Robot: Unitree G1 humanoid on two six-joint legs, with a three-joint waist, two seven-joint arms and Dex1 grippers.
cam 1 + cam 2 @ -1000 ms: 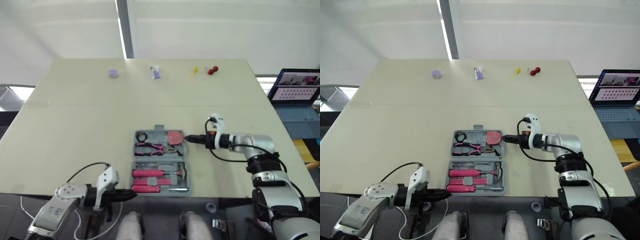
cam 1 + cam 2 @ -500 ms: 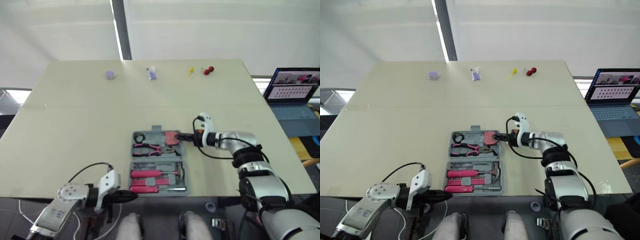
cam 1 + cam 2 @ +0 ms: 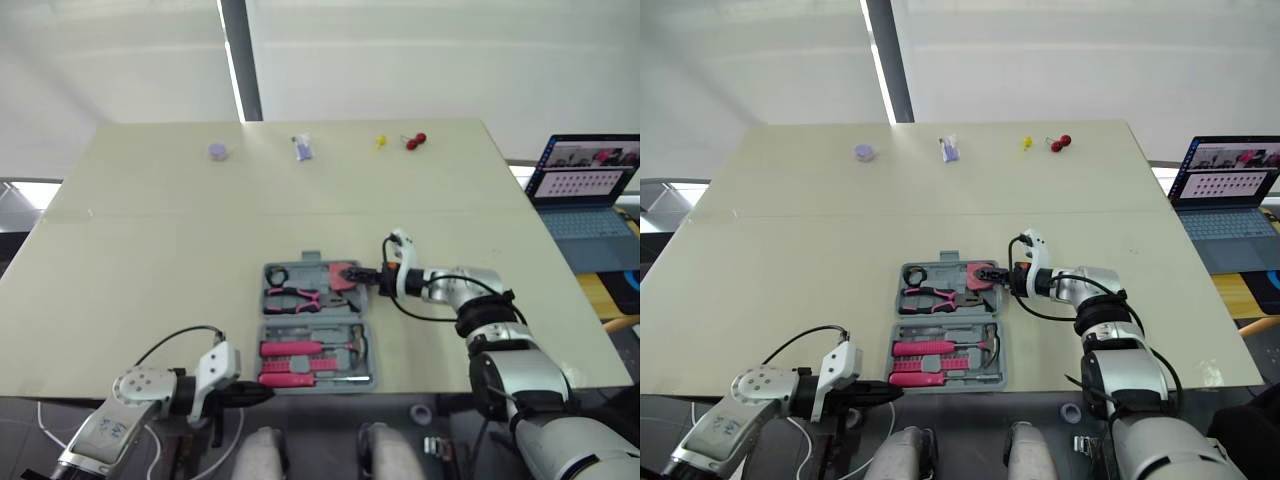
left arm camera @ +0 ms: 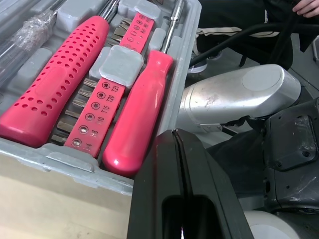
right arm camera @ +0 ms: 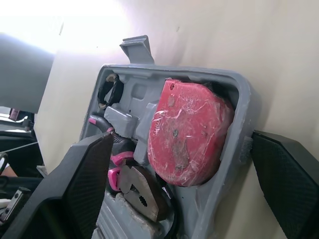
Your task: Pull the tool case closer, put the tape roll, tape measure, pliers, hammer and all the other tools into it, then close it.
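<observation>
Spanning most of the head views, the counter carries the tool case. It lies open close to the near edge, one half behind the other, so the hinge runs crosswise and the open case's long axis points away from the robot.

The right arm's jaws are at the right-hand wall of the far half. They stand wide apart, with one finger just outside that wall and the other over the tray side. The left arm's jaws are pressed together, holding nothing, just off the counter's near edge beside the case's near-left corner.

The far half holds the red tape measure nearest the right jaws, then the pliers and the black tape roll. The near half holds the pink-handled hammer, a screwdriver and a strip of bits.

Packing looks finished, so closing is likely what remains. The far half must fold toward the robot over the hinge, and the right arm is the nearer one for that lift.

A few small coloured bits sit well apart along the far edge.
</observation>
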